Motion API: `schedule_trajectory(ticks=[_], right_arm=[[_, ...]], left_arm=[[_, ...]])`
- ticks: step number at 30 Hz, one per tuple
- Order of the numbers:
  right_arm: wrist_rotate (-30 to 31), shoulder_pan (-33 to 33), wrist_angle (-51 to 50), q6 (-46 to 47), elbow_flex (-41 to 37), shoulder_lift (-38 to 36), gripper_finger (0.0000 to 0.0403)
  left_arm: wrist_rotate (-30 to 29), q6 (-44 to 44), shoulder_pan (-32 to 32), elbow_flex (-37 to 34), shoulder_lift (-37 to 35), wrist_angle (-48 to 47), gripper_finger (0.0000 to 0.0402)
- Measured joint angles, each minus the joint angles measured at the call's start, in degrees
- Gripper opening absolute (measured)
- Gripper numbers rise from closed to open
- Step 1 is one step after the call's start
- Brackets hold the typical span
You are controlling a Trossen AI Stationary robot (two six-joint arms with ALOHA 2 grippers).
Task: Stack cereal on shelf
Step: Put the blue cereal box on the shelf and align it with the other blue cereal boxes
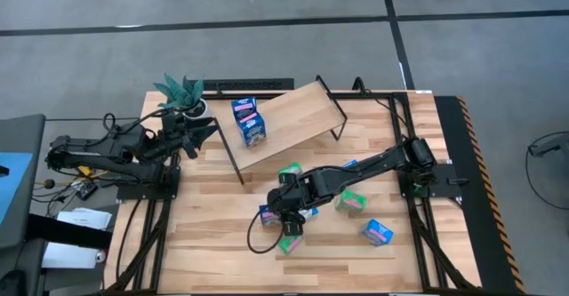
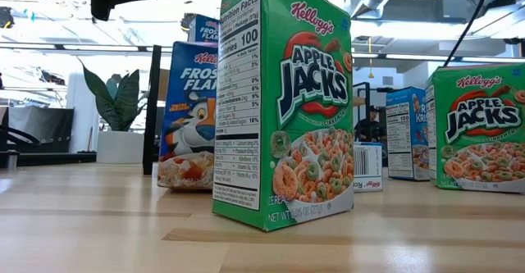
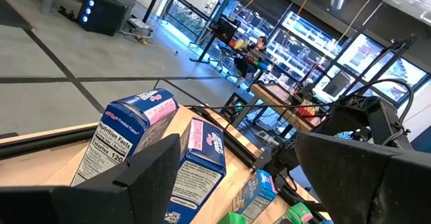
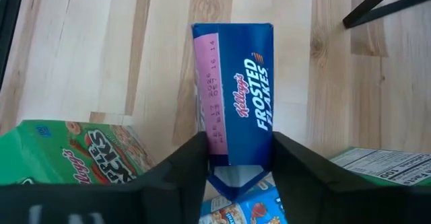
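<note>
Frosted Flakes box (image 4: 236, 96): blue carton between the right gripper's (image 1: 283, 214) two dark fingers (image 4: 176, 171), which are clamped on its narrow sides; its long axis runs straight out from the fingers, with the pink-striped panel and white lettering facing the wrist camera.
Right gripper location: near the middle of the tabletop (image 1: 213, 225), reached from the right side, above a cluster of cartons.
Green Apple Jacks box (image 2: 283, 109): upright on the tabletop, long axis vertical, printed front and nutrition panel facing the low camera.
Loose cartons: another green box (image 1: 351, 202) and a blue box (image 1: 377, 234) stand upright to the right of the gripper, apart from each other.
Shelf (image 1: 293, 118): tilted wooden board on black rod legs at the far middle of the tabletop; two blue boxes (image 1: 248, 121) stand on its left end, one just behind the other.
Left gripper (image 1: 203, 134): at the far left, just beside the shelf's left end, fingers spread apart and holding nothing.
Plant (image 1: 182, 93): potted, far left corner.
</note>
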Motion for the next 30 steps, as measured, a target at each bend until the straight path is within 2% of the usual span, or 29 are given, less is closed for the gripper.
schedule_trajectory(ticks=[7,12,21,26,30], right_arm=[[-0.4,-0.1,-0.1,-1.0,0.0,-0.8,0.0143],[-0.9,-0.9,-1.7,-3.8,3.5,-2.3,0.0141],[0.1,-5.7,-11.0,-14.5,19.6,-2.4,0.0136],[0.4,-10.1,-19.4,-20.0,28.7,-2.4,0.0135],[1.8,-13.6,-22.4,-24.3,31.4,-2.4,0.0134]], left_arm=[[0.0,0.0,0.0,0.0,0.0,0.0,0.0283],[0.0,0.0,0.0,0.0,0.0,0.0,0.0283],[0.0,-0.1,0.0,0.0,0.0,0.0,0.0283],[0.0,-0.1,0.0,0.0,0.0,0.0,0.0283],[0.0,0.5,0.0,0.0,0.0,0.0,0.0283]])
